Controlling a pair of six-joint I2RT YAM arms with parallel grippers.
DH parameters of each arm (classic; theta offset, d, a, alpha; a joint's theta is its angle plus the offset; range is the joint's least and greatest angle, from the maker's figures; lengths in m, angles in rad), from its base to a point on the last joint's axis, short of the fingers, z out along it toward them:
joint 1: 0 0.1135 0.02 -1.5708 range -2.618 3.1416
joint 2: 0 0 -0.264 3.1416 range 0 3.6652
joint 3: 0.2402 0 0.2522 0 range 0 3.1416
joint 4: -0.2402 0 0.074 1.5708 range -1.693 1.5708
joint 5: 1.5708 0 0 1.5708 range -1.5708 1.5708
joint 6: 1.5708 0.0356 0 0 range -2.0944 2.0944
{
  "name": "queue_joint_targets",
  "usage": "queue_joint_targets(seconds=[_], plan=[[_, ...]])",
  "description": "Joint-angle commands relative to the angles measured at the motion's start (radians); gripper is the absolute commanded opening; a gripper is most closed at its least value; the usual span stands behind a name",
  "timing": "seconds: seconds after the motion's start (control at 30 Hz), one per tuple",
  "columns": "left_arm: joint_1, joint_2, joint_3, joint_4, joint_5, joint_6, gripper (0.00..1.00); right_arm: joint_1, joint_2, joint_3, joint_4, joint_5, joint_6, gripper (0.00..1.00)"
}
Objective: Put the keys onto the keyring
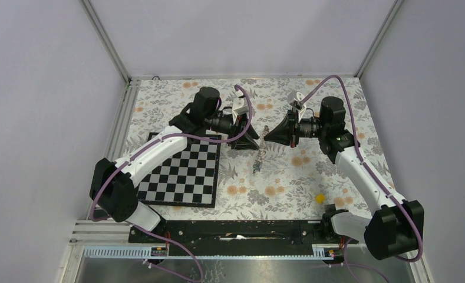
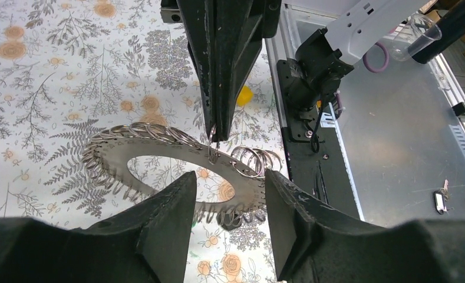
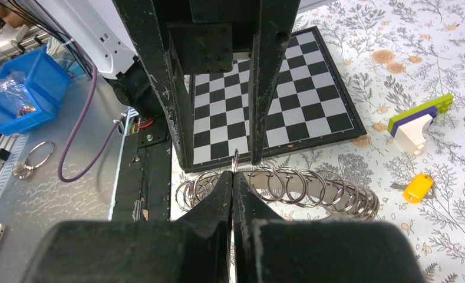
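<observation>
Here, keyring (image 2: 124,154) pinched by clenched right end effector (image 3: 232,177), left end effector (image 2: 230,175) released beside it.

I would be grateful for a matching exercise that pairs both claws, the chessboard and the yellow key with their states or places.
Things:
1. left claw
2. right claw
3. chessboard
4. yellow key

States or places:
A. shut on the keyring
B. lying loose near the right arm
C. open
D. flat beneath the left arm

Pairs: 1-C, 2-A, 3-D, 4-B.
</observation>
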Motion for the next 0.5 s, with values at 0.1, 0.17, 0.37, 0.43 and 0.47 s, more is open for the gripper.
queue_joint_targets(seconds=[0.1, 0.17, 0.37, 0.43, 0.47], plan=[[0.004, -0.014, 0.013, 0.099, 0.053, 0.041, 0.5, -0.005, 0.001, -0.026, 0.236, -0.09, 0.171, 0.0], [0.008, -0.011, 0.015, 0.106, 0.052, 0.038, 0.49, -0.005, 0.001, -0.03, 0.238, -0.097, 0.17, 0.0], [0.015, -0.005, 0.004, 0.144, 0.056, 0.017, 0.42, -0.005, 0.0, -0.044, 0.264, -0.108, 0.182, 0.0], [0.015, -0.001, 0.001, 0.16, 0.064, -0.008, 0.39, -0.005, -0.001, -0.046, 0.264, -0.107, 0.182, 0.0], [0.015, 0.004, -0.001, 0.187, 0.071, -0.023, 0.37, -0.005, -0.001, -0.047, 0.265, -0.106, 0.182, 0.0]])
